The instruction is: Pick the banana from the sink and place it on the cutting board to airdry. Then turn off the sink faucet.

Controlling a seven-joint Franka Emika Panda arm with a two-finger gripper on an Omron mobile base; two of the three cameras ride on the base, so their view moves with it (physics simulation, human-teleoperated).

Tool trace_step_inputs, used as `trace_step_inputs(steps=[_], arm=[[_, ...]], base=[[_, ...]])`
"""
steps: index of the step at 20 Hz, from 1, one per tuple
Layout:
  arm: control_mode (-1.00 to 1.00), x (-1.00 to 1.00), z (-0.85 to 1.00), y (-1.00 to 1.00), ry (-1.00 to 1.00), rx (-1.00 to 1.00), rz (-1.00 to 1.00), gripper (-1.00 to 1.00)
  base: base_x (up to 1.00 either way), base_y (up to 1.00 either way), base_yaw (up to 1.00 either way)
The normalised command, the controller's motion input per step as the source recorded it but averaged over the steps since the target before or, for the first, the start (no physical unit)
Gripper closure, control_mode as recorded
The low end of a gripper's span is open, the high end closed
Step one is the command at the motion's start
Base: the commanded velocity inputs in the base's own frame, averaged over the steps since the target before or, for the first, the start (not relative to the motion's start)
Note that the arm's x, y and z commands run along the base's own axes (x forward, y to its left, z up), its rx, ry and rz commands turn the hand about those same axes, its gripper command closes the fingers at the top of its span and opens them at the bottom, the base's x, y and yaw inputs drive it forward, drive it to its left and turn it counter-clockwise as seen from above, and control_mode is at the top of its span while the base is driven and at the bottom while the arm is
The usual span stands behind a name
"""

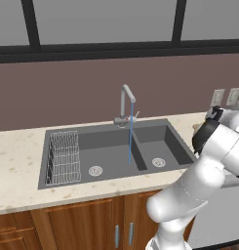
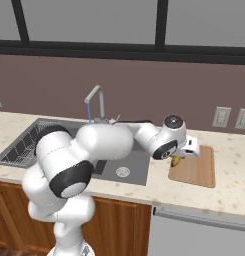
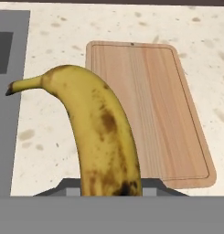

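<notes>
Up close, the gripper (image 2: 180, 159) pinches the banana (image 3: 97, 132), yellow, brown-spotted, its dark tip curving away. Beyond, it hangs over the cutting board's (image 3: 152, 109) near edge; farther off, the sink faucet (image 1: 126, 105) runs blue water into the sink (image 1: 111, 146).

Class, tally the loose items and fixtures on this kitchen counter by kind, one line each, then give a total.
Curved yellow brown-spotted banana: 1
Rectangular light-brown wooden cutting board: 1
Dark grey double-basin sink: 1
Tall grey metal faucet: 1
Wire rack: 1
Total: 5
</notes>
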Motion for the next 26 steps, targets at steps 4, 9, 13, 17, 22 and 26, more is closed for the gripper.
trace_step_inputs(steps=[4, 9, 13, 17, 22, 26], arm=[[-1.0, 0.06, -0.04, -0.11, 0.0, 0.06, 0.03, 1.0], [-1.0, 0.1, -0.12, -0.02, 0.0, 0.03, 0.02, 1.0], [-1.0, 0.16, -0.21, 0.0, 0.0, 0.0, 0.01, 1.0], [-1.0, 0.18, -0.3, -0.01, 0.0, 0.0, 0.0, 1.0], [-1.0, 0.1, -0.23, -0.12, 0.0, 0.0, 0.0, 1.0], [-1.0, 0.06, -0.2, -0.21, 0.0, 0.0, 0.02, 1.0]], base=[[0.0, 0.0, 0.0], [0.0, 0.0, 0.0], [0.0, 0.0, 0.0], [0.0, 0.0, 0.0], [0.0, 0.0, 0.0], [0.0, 0.0, 0.0]])
